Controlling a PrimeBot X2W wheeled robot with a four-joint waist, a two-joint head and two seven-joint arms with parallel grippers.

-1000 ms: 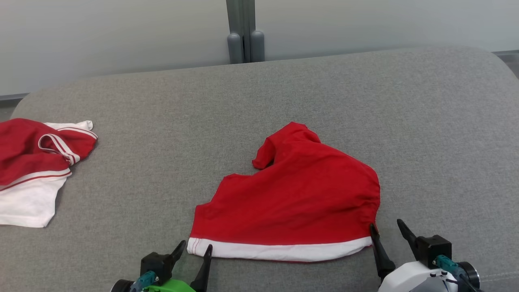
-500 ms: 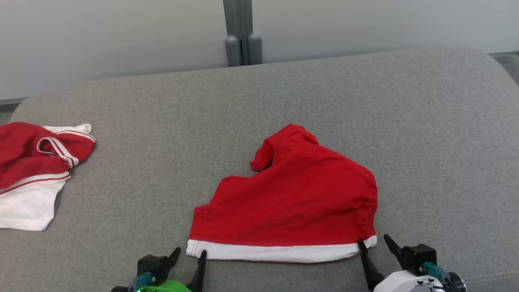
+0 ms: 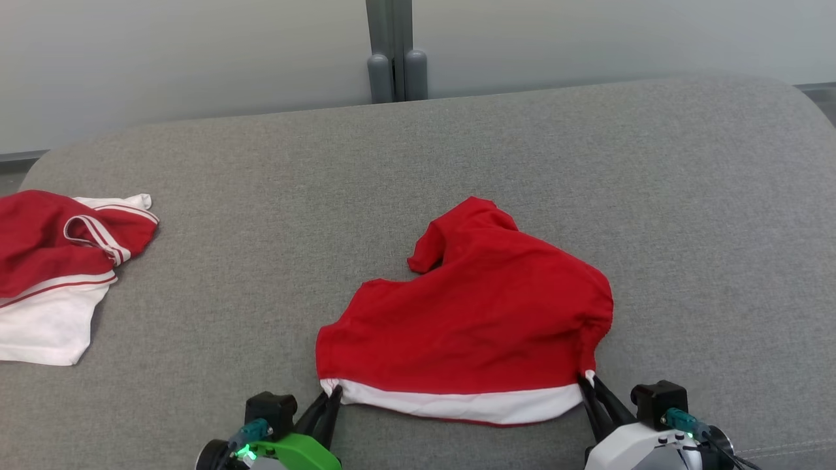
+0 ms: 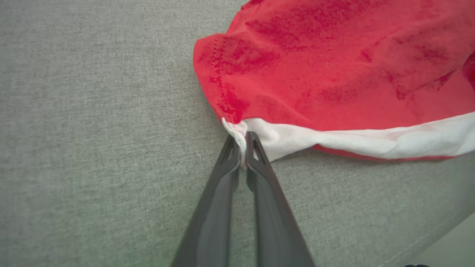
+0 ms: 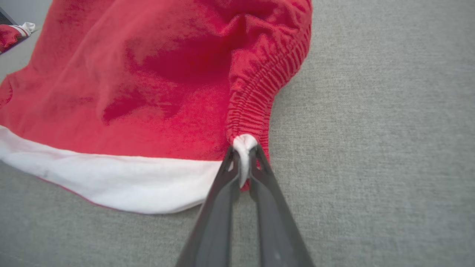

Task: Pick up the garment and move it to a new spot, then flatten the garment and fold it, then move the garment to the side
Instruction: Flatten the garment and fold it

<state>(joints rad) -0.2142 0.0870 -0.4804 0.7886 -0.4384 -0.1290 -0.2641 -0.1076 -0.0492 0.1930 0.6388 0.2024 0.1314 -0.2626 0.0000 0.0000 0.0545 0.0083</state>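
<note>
At the far left of the head view a second red and white garment (image 3: 52, 261) is lying crumpled on the grey fabric surface (image 3: 261, 196), well apart from everything else. That surface is stretching across almost the whole frame, with rounded far corners, and a pale wall (image 3: 163, 52) is running behind it along the top. At the lower left of centre the left arm's fingers (image 3: 330, 411) are pinching together on the near left corner of the garment's white band; in the left wrist view those fingers (image 4: 219, 193) are pressing a small tuft of white cloth between their tips. At top centre a grey post (image 3: 395, 52) is standing against the wall. Below it the red garment (image 3: 470, 313) is resting on the surface, a little right of centre, its white band (image 3: 457, 405) facing the near edge and one red flap pointing toward the wall. At the lower right the right arm's fingers (image 3: 591, 405) are clamping the near right corner, where the gathered elastic edge (image 5: 259, 85) is meeting the white band; the tips (image 5: 219, 207) are squeezing a white nub of cloth.
</note>
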